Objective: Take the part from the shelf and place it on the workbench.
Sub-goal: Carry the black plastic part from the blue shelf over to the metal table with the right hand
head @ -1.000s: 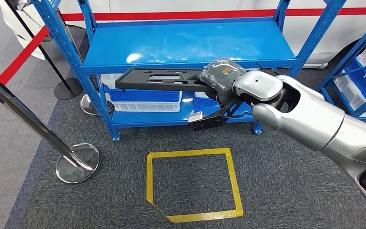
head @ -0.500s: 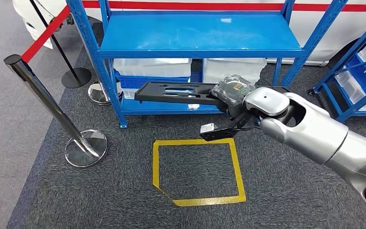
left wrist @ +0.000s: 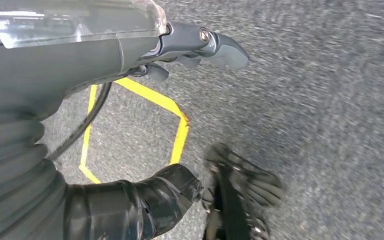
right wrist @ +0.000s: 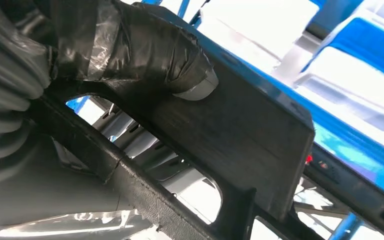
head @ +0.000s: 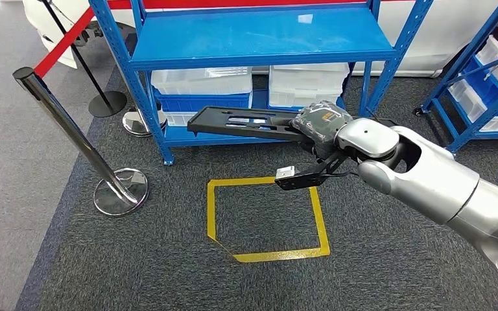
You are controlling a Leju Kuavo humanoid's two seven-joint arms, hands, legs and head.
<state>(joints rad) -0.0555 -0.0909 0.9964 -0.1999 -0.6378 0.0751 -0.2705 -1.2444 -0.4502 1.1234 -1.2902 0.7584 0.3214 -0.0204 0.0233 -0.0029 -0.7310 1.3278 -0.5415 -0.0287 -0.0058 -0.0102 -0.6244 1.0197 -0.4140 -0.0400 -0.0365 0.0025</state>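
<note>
Shelf (head: 259, 39) receded, right hand (head: 321, 123) gripping part (head: 243, 123)

A blue shelf (head: 259, 40) stands at the frame's top on grey carpet (head: 389, 259), white bins (head: 202, 80) stacked on its lower tier; a yellow tape square (head: 267, 219) marks the carpet at center.

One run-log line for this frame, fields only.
right hand: grips long black plastic part, clear of blue metal shelf | left hand: hangs over grey carpet | workbench: unseen | phase: carrying
</note>
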